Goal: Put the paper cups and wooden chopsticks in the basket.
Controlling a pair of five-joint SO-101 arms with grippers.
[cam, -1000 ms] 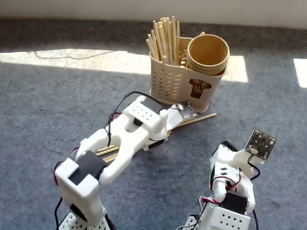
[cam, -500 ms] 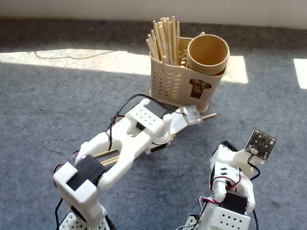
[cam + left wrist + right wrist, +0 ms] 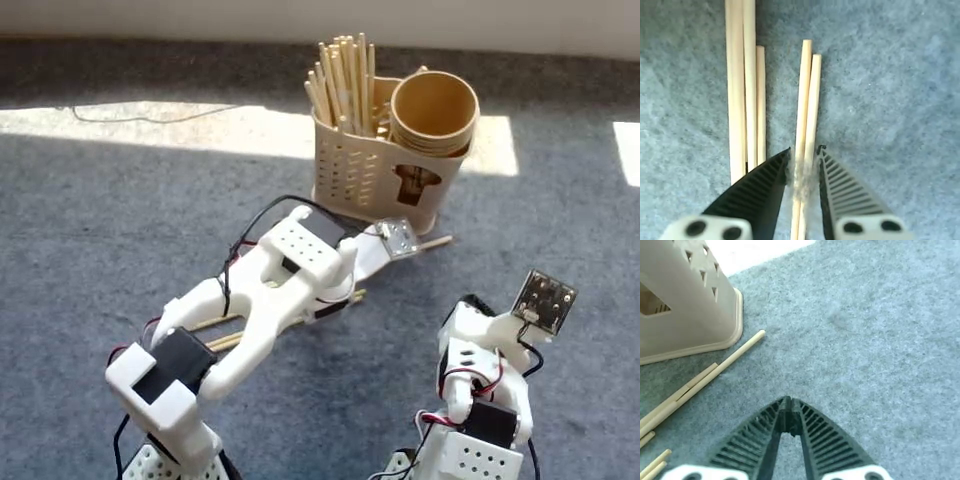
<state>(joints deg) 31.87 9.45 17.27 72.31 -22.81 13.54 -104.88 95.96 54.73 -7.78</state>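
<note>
A beige basket (image 3: 375, 165) holds a bundle of wooden chopsticks (image 3: 345, 75) and stacked paper cups (image 3: 433, 112). More chopsticks (image 3: 225, 330) lie on the grey carpet in front of it, partly hidden under my left arm (image 3: 300, 260). In the left wrist view my left gripper (image 3: 804, 150) is part open around a pair of chopsticks (image 3: 808, 95) lying on the carpet. Three more chopsticks (image 3: 745, 90) lie just beside them. My right gripper (image 3: 789, 401) is shut with nothing in it, low over the carpet, a little way from the basket (image 3: 690, 300) and a chopstick (image 3: 735, 356).
Grey carpet (image 3: 120, 220) covers the floor, with a sunlit strip behind the basket. A thin cable (image 3: 150, 115) lies at the back left. My right arm (image 3: 480, 370) stands at the front right, with open carpet around it.
My left arm has drawn back slightly toward the front over the loose chopsticks. The right arm has not moved.
</note>
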